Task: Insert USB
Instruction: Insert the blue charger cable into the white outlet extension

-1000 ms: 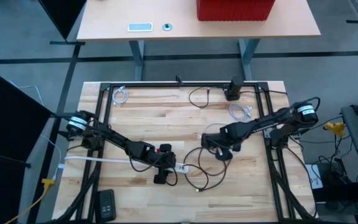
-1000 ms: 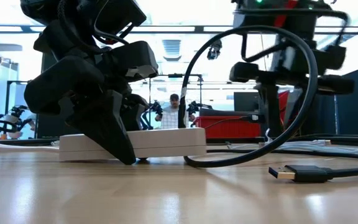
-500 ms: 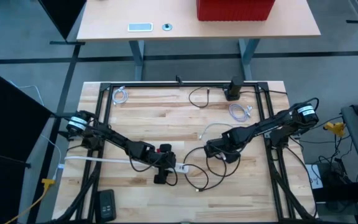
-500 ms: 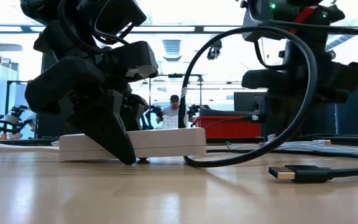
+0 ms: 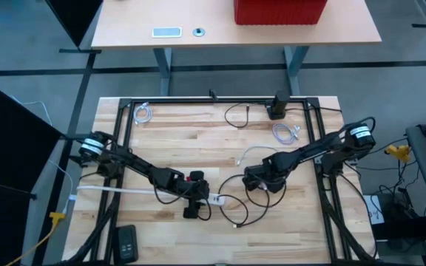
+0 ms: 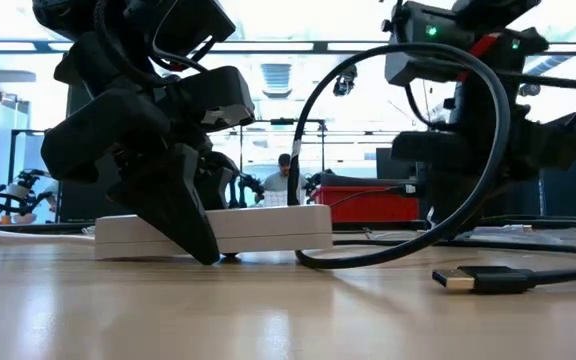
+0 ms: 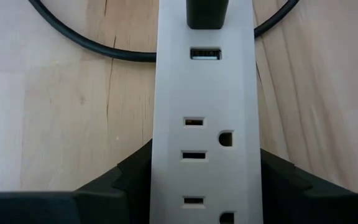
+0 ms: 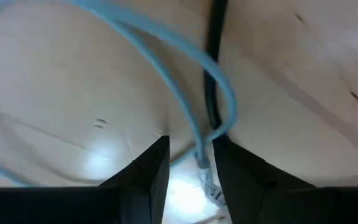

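Note:
A white power strip (image 5: 214, 198) lies flat on the wooden table, with one black plug (image 7: 207, 11) in it and a free USB port (image 7: 205, 54) beside that plug. My left gripper (image 5: 192, 196) is shut on the strip. A black cable (image 6: 398, 255) loops over the table; its USB plug (image 6: 463, 279) lies loose on the wood near the near edge (image 5: 235, 224). My right gripper (image 5: 259, 181) hovers low to the strip's right, open a little. Its fingers stand on either side of a pale cable's end (image 8: 202, 160), next to the black cable (image 8: 215, 74). My left gripper pinches the power strip across its width, one finger (image 7: 126, 180) on each long side wall (image 7: 156, 186), at the outlet section. The fingers come slanting down from the table's left, lying across the strip. The strip stays flat on the table.
A pale thin cable (image 5: 254, 154) lies right of centre. Small coiled cables (image 5: 145, 113) (image 5: 285, 133) and a black stand (image 5: 278, 106) sit near the far edge. A black frame (image 5: 220, 101) rings the work area. A dark remote (image 5: 126, 242) lies at the near left corner.
My right gripper has moved a little toward the near edge and down, closer to the black cable loop, uncovering the pale thin cable behind it. The left gripper and the power strip have kept still.

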Robot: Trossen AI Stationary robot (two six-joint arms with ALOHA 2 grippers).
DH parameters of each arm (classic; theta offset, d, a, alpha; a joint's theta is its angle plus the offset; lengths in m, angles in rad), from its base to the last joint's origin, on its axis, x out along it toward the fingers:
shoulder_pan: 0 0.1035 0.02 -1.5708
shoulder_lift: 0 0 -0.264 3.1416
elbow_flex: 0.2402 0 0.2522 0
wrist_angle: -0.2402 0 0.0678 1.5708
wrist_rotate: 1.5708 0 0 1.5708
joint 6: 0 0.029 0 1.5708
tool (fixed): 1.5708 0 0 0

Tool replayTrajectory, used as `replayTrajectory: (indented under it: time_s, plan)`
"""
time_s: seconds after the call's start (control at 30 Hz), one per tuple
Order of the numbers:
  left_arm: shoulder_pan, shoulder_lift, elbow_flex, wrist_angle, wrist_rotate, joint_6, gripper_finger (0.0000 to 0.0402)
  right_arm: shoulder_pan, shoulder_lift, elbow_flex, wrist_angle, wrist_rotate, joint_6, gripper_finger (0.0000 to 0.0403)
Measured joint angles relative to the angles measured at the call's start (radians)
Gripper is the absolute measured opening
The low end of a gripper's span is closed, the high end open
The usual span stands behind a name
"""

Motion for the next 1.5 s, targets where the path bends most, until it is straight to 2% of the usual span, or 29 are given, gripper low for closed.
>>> replayTrajectory:
  time_s: [0.2, 0.3, 0.67, 1.0, 1.27, 1.5]
  plan:
    - [-0.002, 0.000, 0.000, 0.005, -0.001, -0.026, 0.0193, -0.003, 0.027, 0.011, 0.035, 0.014, -0.014, 0.0119]
    - [-0.002, 0.000, 0.000, 0.005, -0.002, -0.026, 0.0193, -0.003, 0.026, 0.016, 0.039, 0.009, 0.030, 0.0120]
    - [-0.002, 0.000, 0.000, 0.008, -0.002, -0.029, 0.0193, -0.001, 0.016, 0.025, 0.042, 0.004, 0.180, 0.0059]
    - [-0.002, 0.000, 0.000, 0.010, -0.001, -0.030, 0.0193, -0.001, 0.015, 0.034, 0.040, -0.060, 0.184, 0.0018]
    - [-0.002, 0.000, 0.000, 0.011, -0.001, -0.030, 0.0193, -0.002, 0.015, 0.097, -0.010, -0.098, 0.456, 0.0002]
    - [-0.002, 0.000, 0.000, 0.011, -0.002, 0.001, 0.0193, -0.055, 0.015, 0.230, -0.150, -0.307, 0.803, 0.0001]
